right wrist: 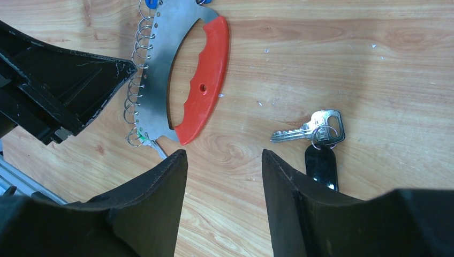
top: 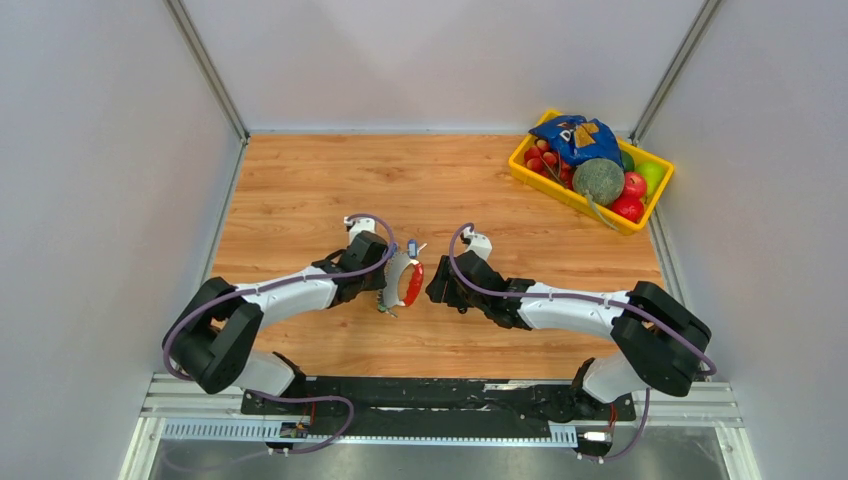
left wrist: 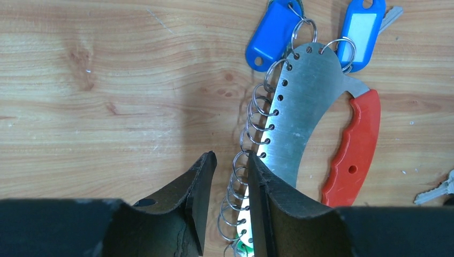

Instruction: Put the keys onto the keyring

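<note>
The keyring is a curved steel plate [left wrist: 302,107] with a red handle [left wrist: 353,150] and a row of several thin wire rings [left wrist: 257,115] along its edge. It lies mid-table [top: 405,283]. Two blue-tagged keys [left wrist: 273,35] [left wrist: 363,29] hang on its top rings. A silver key [right wrist: 300,131] with a black tag [right wrist: 321,166] lies loose on the wood, just right of my right gripper [right wrist: 225,155], which is open and empty. My left gripper [left wrist: 231,160] is narrowly open, with the lower rings between its fingers; its right finger lies over the plate's edge.
A yellow bin [top: 530,170] at the back right holds a blue snack bag and toy fruit. White walls close in the table on three sides. A small key on a green-marked ring [right wrist: 155,147] sticks out at the plate's lower end.
</note>
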Motion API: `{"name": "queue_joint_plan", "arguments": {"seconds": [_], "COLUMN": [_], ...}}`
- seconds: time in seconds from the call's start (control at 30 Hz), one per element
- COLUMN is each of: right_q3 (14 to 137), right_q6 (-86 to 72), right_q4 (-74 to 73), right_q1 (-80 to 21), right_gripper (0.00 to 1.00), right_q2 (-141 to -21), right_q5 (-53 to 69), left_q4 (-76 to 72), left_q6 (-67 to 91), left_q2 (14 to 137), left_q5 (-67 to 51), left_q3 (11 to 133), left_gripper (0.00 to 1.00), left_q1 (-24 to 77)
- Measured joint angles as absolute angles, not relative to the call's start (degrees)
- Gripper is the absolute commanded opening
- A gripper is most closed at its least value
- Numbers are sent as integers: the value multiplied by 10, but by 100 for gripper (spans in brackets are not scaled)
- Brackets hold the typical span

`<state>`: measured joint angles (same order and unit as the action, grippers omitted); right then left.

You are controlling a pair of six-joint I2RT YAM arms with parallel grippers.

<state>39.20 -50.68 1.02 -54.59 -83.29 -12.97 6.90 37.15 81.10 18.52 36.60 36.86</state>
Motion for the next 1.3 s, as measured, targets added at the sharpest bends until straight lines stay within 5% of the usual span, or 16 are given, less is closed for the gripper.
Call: {"name": "queue_joint_plan", "arguments": {"seconds": [1.3], "right_q3": [392], "right_q6": [-504], "right_q4": [11], "right_q1": [-546], "right_gripper": [56], "right_q2": [-836], "right_q5": [-130], "left_q4": [22], "left_q6": [368], "left_q2": [831], "left_q5": [158], "left_q3": [383], "left_gripper": [24], "left_q1": [350]}}
